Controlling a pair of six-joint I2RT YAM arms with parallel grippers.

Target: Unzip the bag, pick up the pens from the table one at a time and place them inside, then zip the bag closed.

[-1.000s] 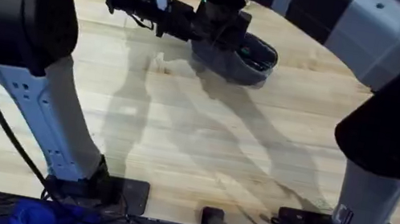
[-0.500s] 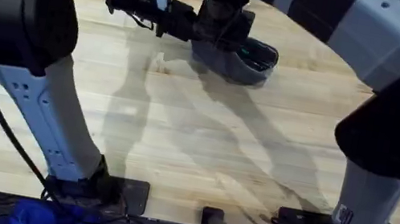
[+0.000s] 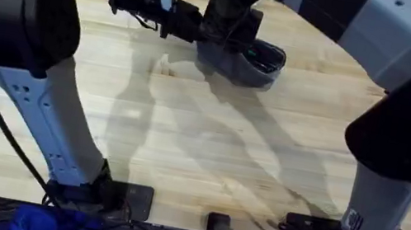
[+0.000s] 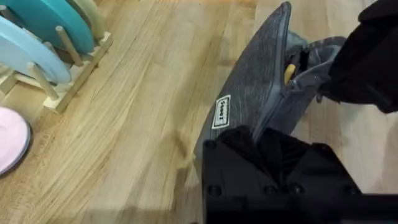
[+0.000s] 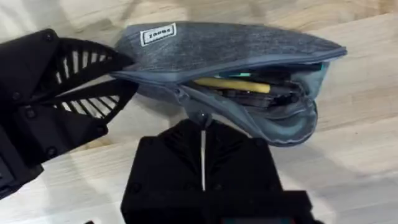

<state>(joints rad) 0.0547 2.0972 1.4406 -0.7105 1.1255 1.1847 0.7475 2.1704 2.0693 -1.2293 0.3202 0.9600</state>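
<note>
Grey-blue fabric bag, mouth agape, pens inside; left gripper pinches one end, right gripper clamps the zipper pull. Risk: a slipping hold lets the fabric bunch, jamming the zipper.

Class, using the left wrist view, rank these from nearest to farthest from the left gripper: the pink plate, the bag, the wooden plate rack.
1. The bag, pinched at its end by the left gripper.
2. The wooden plate rack, across the bare table.
3. The pink plate, at the picture's edge.
</note>
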